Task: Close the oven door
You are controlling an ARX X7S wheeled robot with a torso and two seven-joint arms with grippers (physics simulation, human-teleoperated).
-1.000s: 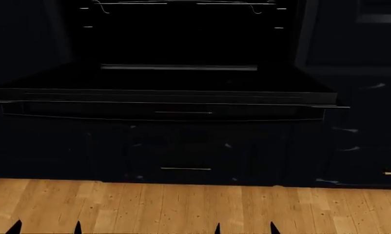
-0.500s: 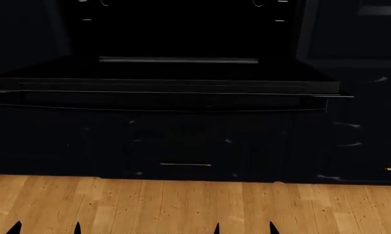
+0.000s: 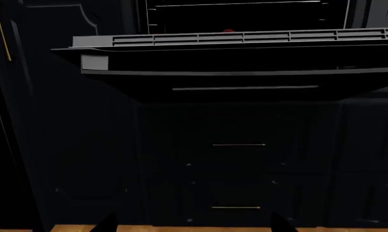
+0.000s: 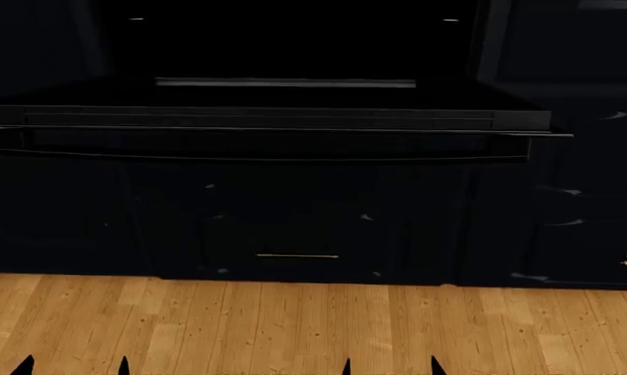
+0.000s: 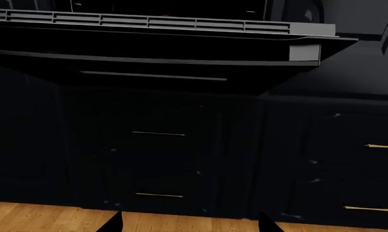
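Left wrist view: the oven door [image 3: 246, 72] hangs fully open, lying flat and projecting out above the drawer fronts [image 3: 239, 145], its grey vented edge uppermost and the bar handle along its front; the oven [image 3: 246, 14] cavity with wire racks shows behind. Only the two fingertips of the left gripper [image 3: 190, 223] show, set wide apart and holding nothing. Head view: the oven door [image 4: 261, 121] and the wooden floor [image 4: 313, 312] sit higher in frame than a second ago, so the robot has lowered its body; the door itself has not swung. Both grippers remain low, clear of it. Right wrist view: the right gripper [image 5: 190, 222] is likewise spread and empty beneath the oven door [image 5: 155, 48]. Closing has not begun.
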